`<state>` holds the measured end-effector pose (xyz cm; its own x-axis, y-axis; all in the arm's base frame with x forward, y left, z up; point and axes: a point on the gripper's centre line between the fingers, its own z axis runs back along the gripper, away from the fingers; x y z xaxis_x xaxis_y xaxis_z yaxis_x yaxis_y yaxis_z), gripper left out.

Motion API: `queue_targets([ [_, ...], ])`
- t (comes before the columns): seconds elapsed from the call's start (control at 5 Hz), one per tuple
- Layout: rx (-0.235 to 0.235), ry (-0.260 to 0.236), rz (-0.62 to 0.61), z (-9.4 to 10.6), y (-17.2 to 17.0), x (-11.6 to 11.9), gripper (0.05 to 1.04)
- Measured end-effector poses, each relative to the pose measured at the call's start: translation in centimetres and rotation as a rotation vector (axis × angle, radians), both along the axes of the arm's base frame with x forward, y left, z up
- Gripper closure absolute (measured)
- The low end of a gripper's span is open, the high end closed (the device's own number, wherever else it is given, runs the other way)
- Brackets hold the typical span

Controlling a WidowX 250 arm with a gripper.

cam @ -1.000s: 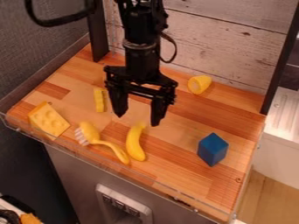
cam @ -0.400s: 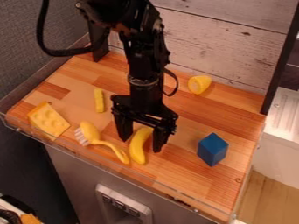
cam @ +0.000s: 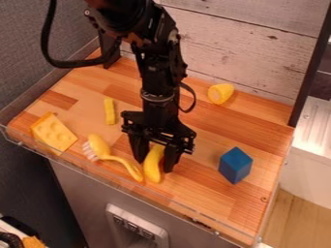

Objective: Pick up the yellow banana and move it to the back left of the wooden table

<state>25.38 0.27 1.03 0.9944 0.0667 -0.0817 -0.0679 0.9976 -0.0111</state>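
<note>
Currently, your gripper (cam: 154,167) sits narrowed on banana (cam: 152,165), fingers against both sides. Banana's upper end partly hidden behind gripper; long axis runs toward counter's front edge, lower tip frontward. Brush handle (cam: 127,164) just beside; blue block (cam: 235,165) well apart.

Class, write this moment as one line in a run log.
gripper: down at banana | grip: unclear | beside banana: brush | also on counter: cheese, blue block, lemon half, yellow stick
</note>
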Motion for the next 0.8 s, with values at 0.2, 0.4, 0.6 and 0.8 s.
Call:
queue_targets([
  [0.2,0.001,-0.004,0.021,-0.1,0.0,0.1,0.680],
  [0.4,-0.002,-0.002,0.024,-0.1,-0.5,0.0,0.690],
  [0.6,-0.001,0.013,0.015,-0.2,-0.9,-0.4,0.690],
  [0.8,0.001,0.060,-0.049,1.6,-1.4,-1.1,0.690],
])
